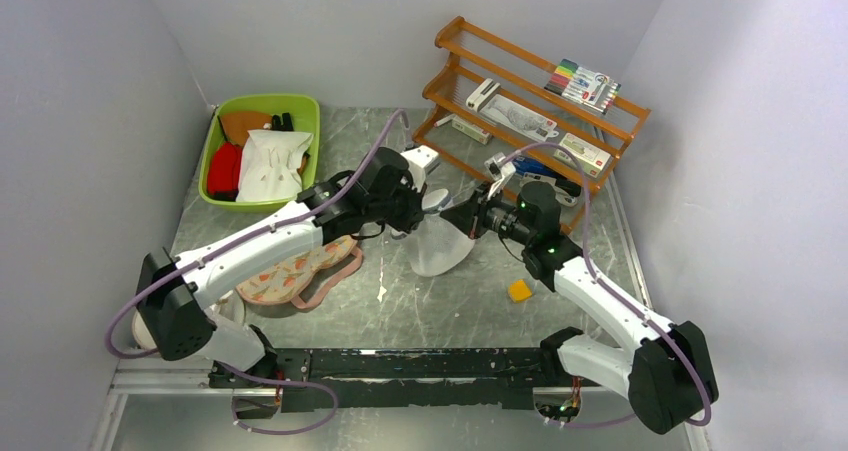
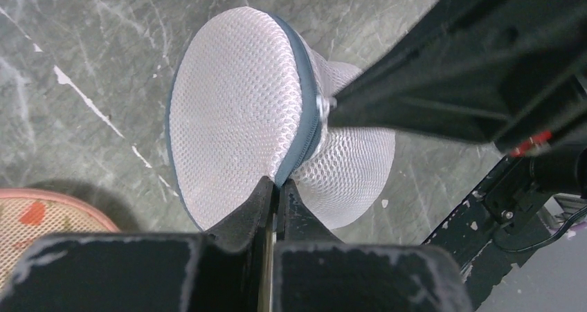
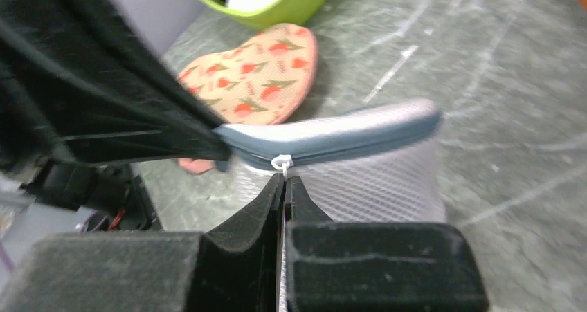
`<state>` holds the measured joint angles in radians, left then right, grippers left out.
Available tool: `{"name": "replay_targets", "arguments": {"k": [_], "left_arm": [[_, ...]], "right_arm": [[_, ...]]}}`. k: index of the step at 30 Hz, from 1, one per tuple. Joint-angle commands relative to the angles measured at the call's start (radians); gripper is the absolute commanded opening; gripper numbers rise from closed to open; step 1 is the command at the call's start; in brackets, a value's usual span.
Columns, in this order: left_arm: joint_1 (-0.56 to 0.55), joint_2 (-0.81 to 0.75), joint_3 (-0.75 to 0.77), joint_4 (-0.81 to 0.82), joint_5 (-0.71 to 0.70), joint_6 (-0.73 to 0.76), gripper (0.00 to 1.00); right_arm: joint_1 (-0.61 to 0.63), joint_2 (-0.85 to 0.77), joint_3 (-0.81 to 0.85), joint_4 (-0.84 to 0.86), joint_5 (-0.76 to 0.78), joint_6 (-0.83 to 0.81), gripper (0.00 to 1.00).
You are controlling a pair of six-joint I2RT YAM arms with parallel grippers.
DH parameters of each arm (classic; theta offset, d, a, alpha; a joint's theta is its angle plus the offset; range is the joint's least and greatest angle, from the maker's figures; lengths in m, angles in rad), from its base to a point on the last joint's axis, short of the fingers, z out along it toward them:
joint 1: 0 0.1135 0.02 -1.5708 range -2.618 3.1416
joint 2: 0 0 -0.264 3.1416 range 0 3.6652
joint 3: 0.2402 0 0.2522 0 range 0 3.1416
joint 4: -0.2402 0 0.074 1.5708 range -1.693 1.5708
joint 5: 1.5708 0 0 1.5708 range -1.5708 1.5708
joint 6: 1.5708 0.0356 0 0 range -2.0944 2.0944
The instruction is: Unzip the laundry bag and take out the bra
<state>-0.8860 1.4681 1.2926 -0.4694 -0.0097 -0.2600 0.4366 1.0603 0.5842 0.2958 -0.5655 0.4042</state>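
A small yellow block (image 1: pixel 519 290) sits in front of the laundry bag (image 1: pixel 438 246), to its right. A flowery pad (image 1: pixel 300 274) lies left of the bag. My left gripper (image 2: pixel 277 187) is squeezed tight on the bag's dark zipper rim (image 2: pixel 304 84). My right gripper (image 3: pixel 285 180) pinches its little white zipper pull (image 3: pixel 280 162). Behind the bag stands a wooden rack (image 1: pixel 530 101).

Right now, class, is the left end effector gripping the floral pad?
No, the left end effector pinches the laundry bag at its zipper rim, not the floral pad.
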Motion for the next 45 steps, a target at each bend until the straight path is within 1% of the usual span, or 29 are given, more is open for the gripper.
{"name": "replay_targets", "arguments": {"k": [1, 4, 6, 10, 12, 13, 15, 16, 18, 21, 24, 26, 29, 32, 37, 38, 42, 43, 45], "left_arm": [[0.012, -0.086, -0.022, 0.008, -0.050, 0.042, 0.07], [0.012, -0.112, -0.034, 0.008, -0.051, 0.046, 0.07], [0.012, -0.121, -0.043, 0.003, -0.055, 0.043, 0.07], [0.010, -0.132, -0.068, -0.002, -0.043, 0.035, 0.07], [0.012, -0.134, -0.079, -0.006, -0.029, 0.032, 0.07], [0.012, -0.132, -0.079, -0.010, -0.022, 0.029, 0.10], [0.013, -0.128, -0.072, -0.015, -0.004, 0.011, 0.23], [0.016, -0.128, -0.065, -0.013, 0.012, 0.002, 0.31], [0.020, -0.128, -0.054, -0.004, 0.050, -0.013, 0.43], [0.030, -0.129, -0.032, 0.007, 0.074, -0.041, 0.58], [0.040, -0.124, -0.008, 0.014, 0.084, -0.061, 0.70], [0.043, -0.113, 0.003, 0.024, 0.096, -0.065, 0.73], [0.044, -0.069, 0.030, 0.008, 0.107, -0.059, 0.71], [0.044, -0.033, 0.054, -0.016, 0.102, -0.059, 0.66], [0.044, -0.028, 0.025, 0.029, 0.150, -0.068, 0.61], [0.045, -0.024, 0.022, 0.031, 0.154, -0.070, 0.58], [0.044, -0.004, 0.023, 0.015, 0.147, -0.073, 0.38], [0.044, 0.000, 0.023, 0.012, 0.141, -0.072, 0.35], [0.044, 0.000, 0.021, 0.009, 0.134, -0.070, 0.32]], "right_arm": [[-0.003, 0.003, 0.041, -0.162, 0.273, 0.009, 0.00], [-0.021, 0.012, 0.039, -0.200, 0.379, 0.064, 0.00], [-0.047, 0.012, 0.026, -0.187, 0.373, 0.096, 0.00], [-0.075, 0.023, 0.007, -0.078, 0.219, 0.094, 0.00], [-0.074, 0.032, -0.001, 0.000, 0.064, 0.074, 0.00], [-0.073, 0.035, -0.003, 0.032, 0.011, 0.074, 0.00], [-0.067, 0.039, -0.009, 0.092, -0.075, 0.081, 0.00], [-0.065, 0.039, -0.014, 0.113, -0.099, 0.083, 0.00], [-0.058, 0.031, -0.021, 0.138, -0.123, 0.083, 0.00], [-0.047, 0.017, -0.026, 0.156, -0.139, 0.075, 0.00], [-0.037, 0.018, -0.021, 0.167, -0.159, 0.074, 0.00], [-0.032, 0.018, -0.020, 0.173, -0.166, 0.074, 0.00], [-0.027, 0.017, -0.020, 0.182, -0.177, 0.072, 0.00], [-0.023, 0.011, -0.017, 0.168, -0.174, 0.065, 0.00], [-0.018, 0.002, -0.023, 0.146, -0.168, 0.051, 0.00], [-0.018, 0.000, -0.025, 0.146, -0.168, 0.051, 0.00], [-0.017, 0.001, -0.027, 0.147, -0.168, 0.054, 0.00], [-0.016, 0.003, -0.025, 0.147, -0.170, 0.053, 0.00], [-0.016, 0.006, -0.024, 0.146, -0.174, 0.053, 0.00]]}}
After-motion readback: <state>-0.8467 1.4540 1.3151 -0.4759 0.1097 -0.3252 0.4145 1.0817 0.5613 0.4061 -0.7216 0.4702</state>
